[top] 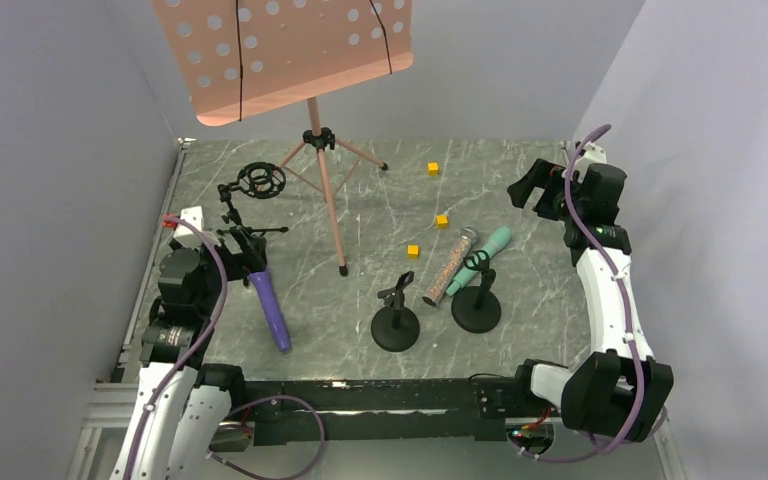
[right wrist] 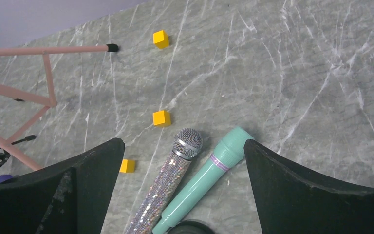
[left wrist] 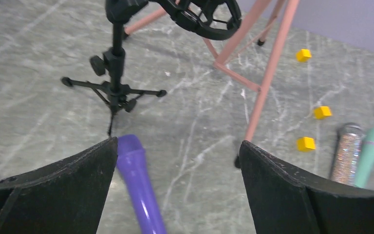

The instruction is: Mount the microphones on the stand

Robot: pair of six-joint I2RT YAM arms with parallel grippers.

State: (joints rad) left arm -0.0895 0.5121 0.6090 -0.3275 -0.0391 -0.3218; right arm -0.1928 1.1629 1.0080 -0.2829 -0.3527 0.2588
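Left gripper (left wrist: 177,146) and right gripper (right wrist: 183,144) hang released, empty. Seen from overhead, purple microphone (top: 272,312) lies lower left. Glittery microphone (top: 450,268) and teal microphone (top: 490,248) lie side by side centre right, where seizing one may roll the other.

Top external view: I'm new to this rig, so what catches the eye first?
The big salmon-pink perforated music stand looms at the back. A purple stick microphone lies front left; a glittery silver-pink microphone and a mint-teal microphone lie side by side at right.
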